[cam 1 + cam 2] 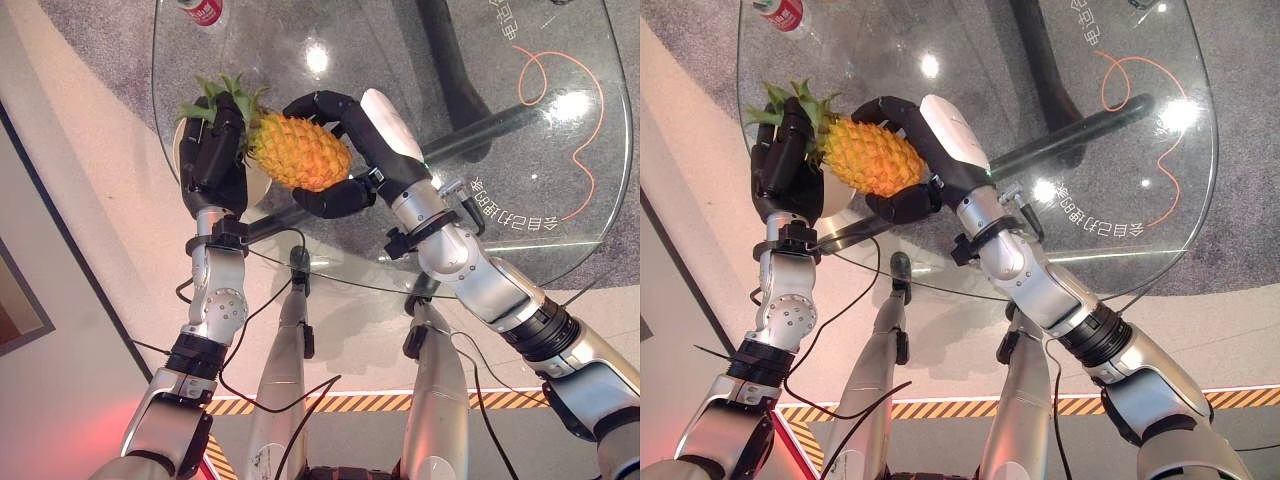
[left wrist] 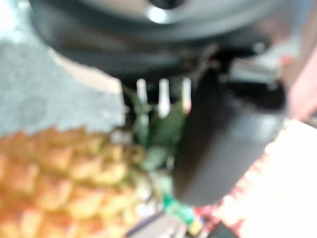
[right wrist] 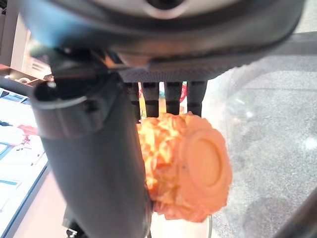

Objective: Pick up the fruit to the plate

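Note:
A yellow-orange pineapple (image 1: 298,152) with a green crown (image 1: 222,98) lies on its side over a cream plate (image 1: 258,188) at the near left of the glass table (image 1: 500,60). My right hand (image 1: 345,150) is shut on its body, fingers curled over the far side and thumb under the near side; the right wrist view has the fruit's round base (image 3: 203,166) past the fingers. My left hand (image 1: 215,150) lies against the crown with fairly straight fingers, leaves (image 2: 161,131) showing between thumb and fingers. Whether the fruit touches the plate is hidden.
A red-labelled bottle (image 1: 203,10) stands at the table's far left edge. The table's near rim (image 1: 330,278) curves just past my wrists. Under the glass runs a dark table leg (image 1: 480,140) on the grey floor, and an orange line is printed on the glass.

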Available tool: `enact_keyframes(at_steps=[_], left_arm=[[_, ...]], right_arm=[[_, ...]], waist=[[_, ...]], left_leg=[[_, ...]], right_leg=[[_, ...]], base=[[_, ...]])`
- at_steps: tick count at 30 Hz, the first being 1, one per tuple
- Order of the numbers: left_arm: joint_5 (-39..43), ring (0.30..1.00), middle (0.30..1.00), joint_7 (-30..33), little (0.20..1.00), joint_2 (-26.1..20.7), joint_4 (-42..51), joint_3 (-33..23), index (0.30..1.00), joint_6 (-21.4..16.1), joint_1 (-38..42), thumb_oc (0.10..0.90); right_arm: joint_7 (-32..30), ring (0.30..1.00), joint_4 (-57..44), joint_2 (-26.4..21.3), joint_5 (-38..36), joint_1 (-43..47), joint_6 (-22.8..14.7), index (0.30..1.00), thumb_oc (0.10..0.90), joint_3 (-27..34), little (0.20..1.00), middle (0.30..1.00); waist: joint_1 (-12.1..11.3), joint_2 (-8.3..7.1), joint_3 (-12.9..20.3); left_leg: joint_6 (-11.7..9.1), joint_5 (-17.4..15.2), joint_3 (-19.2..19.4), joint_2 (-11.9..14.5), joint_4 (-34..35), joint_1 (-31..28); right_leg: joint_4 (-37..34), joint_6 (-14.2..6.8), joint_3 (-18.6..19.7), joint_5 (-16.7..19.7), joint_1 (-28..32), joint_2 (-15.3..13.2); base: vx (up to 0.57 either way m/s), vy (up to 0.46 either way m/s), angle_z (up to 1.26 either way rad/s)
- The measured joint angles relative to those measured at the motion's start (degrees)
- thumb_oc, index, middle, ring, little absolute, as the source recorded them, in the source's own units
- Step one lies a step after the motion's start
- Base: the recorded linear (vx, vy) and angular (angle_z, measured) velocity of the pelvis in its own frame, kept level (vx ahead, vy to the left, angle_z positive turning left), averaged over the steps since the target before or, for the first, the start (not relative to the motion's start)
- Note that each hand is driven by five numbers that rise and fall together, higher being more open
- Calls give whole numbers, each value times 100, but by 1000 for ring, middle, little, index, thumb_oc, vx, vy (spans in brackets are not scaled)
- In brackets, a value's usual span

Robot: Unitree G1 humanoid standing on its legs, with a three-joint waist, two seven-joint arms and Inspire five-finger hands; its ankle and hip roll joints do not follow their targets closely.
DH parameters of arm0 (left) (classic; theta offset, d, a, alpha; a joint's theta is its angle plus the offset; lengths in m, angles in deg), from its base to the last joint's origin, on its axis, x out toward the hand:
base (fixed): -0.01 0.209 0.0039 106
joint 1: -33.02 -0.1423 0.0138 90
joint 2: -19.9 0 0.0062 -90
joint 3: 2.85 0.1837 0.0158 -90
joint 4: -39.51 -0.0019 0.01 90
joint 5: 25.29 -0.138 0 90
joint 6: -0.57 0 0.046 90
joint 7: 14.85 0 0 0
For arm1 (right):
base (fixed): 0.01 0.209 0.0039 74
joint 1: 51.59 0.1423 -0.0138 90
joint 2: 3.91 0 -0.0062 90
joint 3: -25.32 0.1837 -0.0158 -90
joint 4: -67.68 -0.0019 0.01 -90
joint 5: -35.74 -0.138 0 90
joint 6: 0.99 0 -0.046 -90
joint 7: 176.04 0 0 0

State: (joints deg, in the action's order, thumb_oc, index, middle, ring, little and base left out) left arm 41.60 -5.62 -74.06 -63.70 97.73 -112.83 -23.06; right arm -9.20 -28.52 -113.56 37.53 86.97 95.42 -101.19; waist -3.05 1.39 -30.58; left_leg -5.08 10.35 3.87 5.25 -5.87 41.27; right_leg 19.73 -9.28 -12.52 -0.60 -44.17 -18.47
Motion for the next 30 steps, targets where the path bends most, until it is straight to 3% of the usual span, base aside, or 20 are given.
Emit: enact_keyframes(at_steps=[5, 6, 7, 8, 30], left_arm=[[11, 300, 300, -16, 200, -6, 0, 0, 300, -2, 1, 100], [12, 300, 300, -16, 200, -7, 0, 0, 300, -5, 1, 100], [12, 300, 300, -16, 200, -12, -4, 0, 300, -14, 3, 100], [12, 300, 300, -16, 200, -14, -11, 0, 300, -24, 8, 100], [-167, 300, 300, -92, 200, 88, -12, 218, 300, -272, 183, 100]], right_arm=[[2, 300, 0, -12, 0, 0, -6, 300, 100, 0, 200, 300], [1, 462, 0, -12, 0, 0, -9, 462, 289, 0, 389, 462], [0, 533, 0, -12, 0, 0, -18, 533, 372, 0, 472, 533], [-1, 900, 0, -11, -2, 0, -23, 900, 800, -1, 900, 900], [-131, 900, -61, 147, -18, -56, -28, 900, 800, -45, 900, 900]], waist=[[0, 0, 0], [1, 0, 0], [2, 0, 0], [3, 0, 0], [20, 0, 0]], left_leg=[[0, 0, -1, 0, 0, 0], [0, 0, -1, 1, 0, 0], [0, 0, -1, 0, 0, 0], [0, 0, -1, 0, 0, 0], [0, 0, -3, 4, 8, 7]], right_leg=[[0, 0, -1, 0, 1, 1], [0, 0, -1, 0, 1, 1], [0, 0, -1, 0, 1, 1], [0, 0, -1, 0, 1, 1], [-14, 0, -2, 0, -1, 9]], base=[[0, 0, 0], [0, 0, 0], [0, 0, 0], [0, 0, 0], [0, 0, 0]])
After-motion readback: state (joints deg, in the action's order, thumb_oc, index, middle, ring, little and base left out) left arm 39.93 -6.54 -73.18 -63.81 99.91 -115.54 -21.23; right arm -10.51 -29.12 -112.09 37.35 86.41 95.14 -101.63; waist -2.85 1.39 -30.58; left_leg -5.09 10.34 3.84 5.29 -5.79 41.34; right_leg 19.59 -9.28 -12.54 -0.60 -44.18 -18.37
